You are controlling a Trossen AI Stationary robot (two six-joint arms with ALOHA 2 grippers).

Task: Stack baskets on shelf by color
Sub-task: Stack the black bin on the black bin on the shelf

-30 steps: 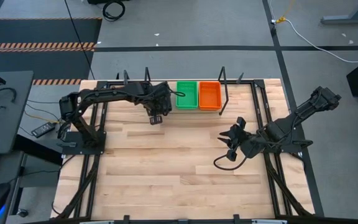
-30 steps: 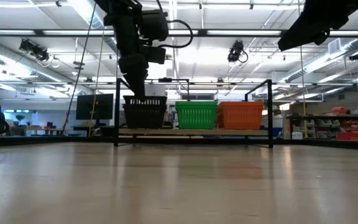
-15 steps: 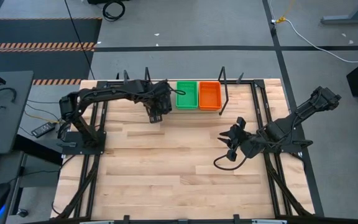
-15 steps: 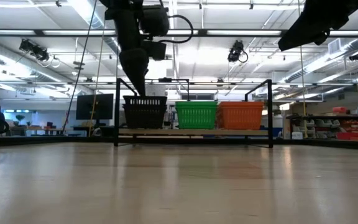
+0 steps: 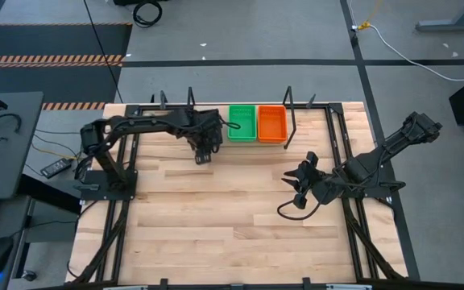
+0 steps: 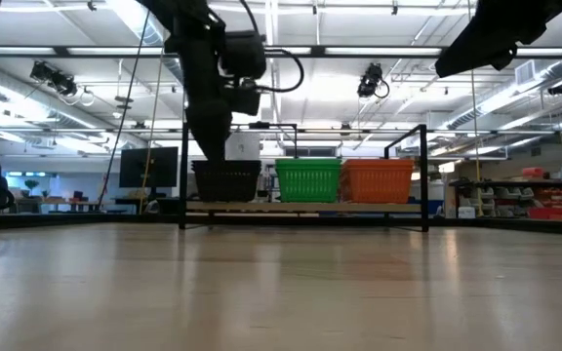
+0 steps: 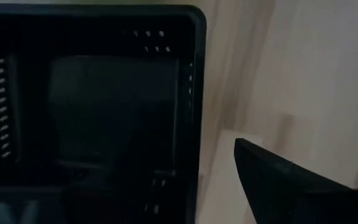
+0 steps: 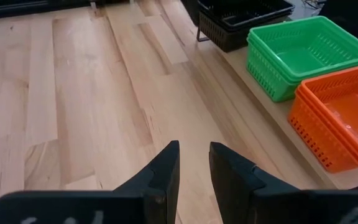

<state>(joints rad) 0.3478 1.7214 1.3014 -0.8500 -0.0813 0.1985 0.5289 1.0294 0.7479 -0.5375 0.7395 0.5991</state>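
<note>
black, green, orange baskets abreast, stacked

Three basket stacks abreast on shelf at table's far edge; my left gripper directly over leftmost stack; middle stack and rightmost stack beside it; my right gripper well apart, mid-table
</note>
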